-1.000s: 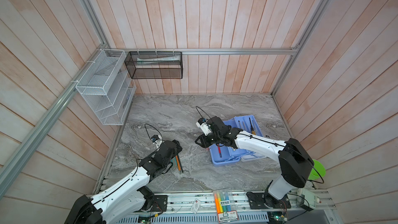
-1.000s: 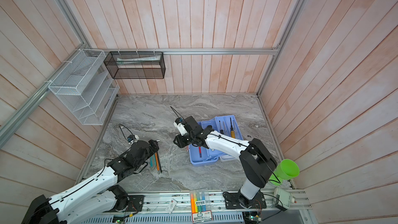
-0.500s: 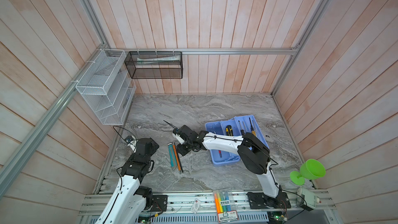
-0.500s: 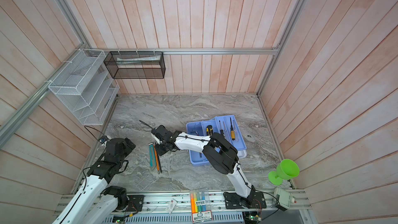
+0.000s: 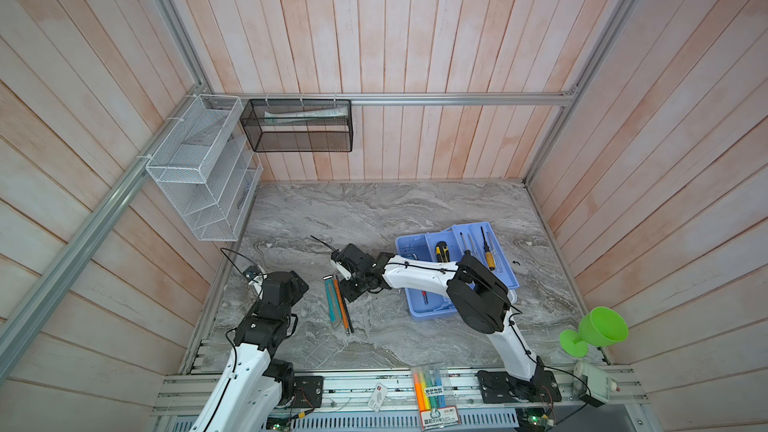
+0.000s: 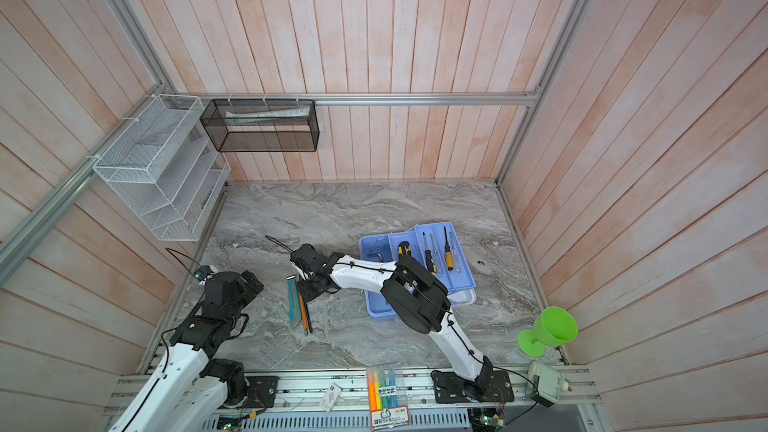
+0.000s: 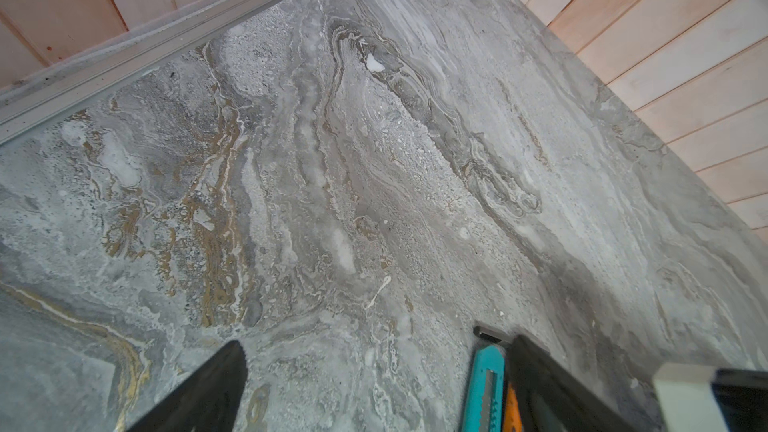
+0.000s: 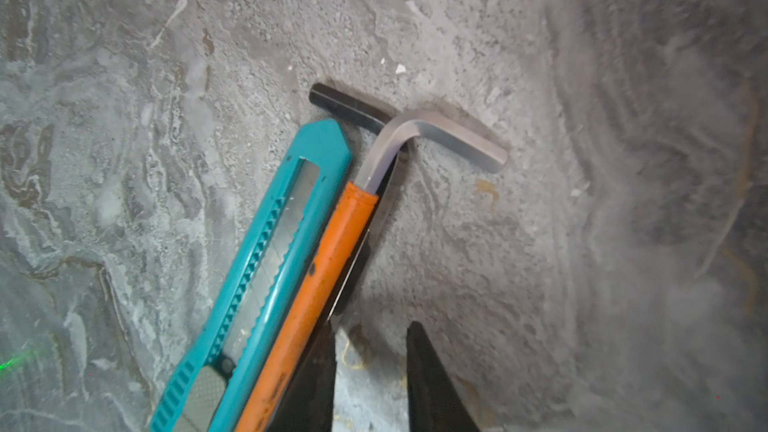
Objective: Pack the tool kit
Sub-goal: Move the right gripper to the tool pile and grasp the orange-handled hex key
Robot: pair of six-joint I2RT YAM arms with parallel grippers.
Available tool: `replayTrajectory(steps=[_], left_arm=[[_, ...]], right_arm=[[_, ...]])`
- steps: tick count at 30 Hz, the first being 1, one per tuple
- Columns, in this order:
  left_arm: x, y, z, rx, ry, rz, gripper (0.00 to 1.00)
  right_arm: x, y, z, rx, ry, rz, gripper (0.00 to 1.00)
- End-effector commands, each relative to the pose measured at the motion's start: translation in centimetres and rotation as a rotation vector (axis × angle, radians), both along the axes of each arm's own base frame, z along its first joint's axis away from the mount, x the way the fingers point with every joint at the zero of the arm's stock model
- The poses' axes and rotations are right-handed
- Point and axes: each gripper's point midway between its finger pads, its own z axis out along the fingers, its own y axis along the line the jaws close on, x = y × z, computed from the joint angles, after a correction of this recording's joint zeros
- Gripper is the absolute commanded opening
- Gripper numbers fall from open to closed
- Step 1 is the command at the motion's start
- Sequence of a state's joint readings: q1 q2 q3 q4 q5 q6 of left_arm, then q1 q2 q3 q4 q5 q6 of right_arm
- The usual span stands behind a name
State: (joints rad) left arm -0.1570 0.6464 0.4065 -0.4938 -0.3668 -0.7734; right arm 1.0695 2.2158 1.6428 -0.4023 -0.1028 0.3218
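Note:
The tool kit's light blue tray (image 5: 505, 257) (image 6: 465, 259) lies at the right in both top views, stacked on a blue base. It holds a yellow-black screwdriver (image 5: 441, 252) and an orange-handled one (image 5: 489, 259). Left of it a teal utility knife (image 5: 331, 305) (image 8: 270, 263), an orange-sleeved hex key (image 5: 341, 305) (image 8: 324, 276) and a black hex key (image 8: 345, 108) lie side by side on the table. My right gripper (image 5: 349, 290) (image 8: 370, 326) hovers at their far ends, narrowly open over bare table, one finger beside the orange sleeve. My left gripper (image 5: 297, 284) (image 7: 376, 342) stands wide open left of the knife (image 7: 484, 388).
A green goblet (image 5: 598, 332) stands at the front right corner. A pack of highlighters (image 5: 430, 388) rests on the front rail. A white wire rack (image 5: 203, 168) and a black mesh basket (image 5: 297, 126) hang on the walls.
My right gripper has swung from the blue tray leftward to the loose tools, and its jaws have narrowed. My left arm has drawn back from those tools toward the left.

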Motion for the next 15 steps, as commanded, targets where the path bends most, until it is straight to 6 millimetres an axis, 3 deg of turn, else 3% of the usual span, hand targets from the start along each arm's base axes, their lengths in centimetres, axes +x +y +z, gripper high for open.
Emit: replayTrajectory(steps=[1, 7, 15], left_arm=[[-0.2, 0.0, -0.1, 0.002, -0.016, -0.008, 1.00], [-0.3, 0.1, -0.1, 0.001, -0.016, -0.003, 1.00], [-0.3, 0.1, -0.2, 0.000, -0.017, -0.006, 1.00]], right_arm=[[-0.5, 0.3, -1.3, -0.030, 0.020, 0.003, 0.28], [-1.0, 1.4, -1.7, -0.038, 0.014, 0.025, 0.28], [-1.4, 1.2, -2.5, -0.066, 0.022, 0.023, 0.28]])
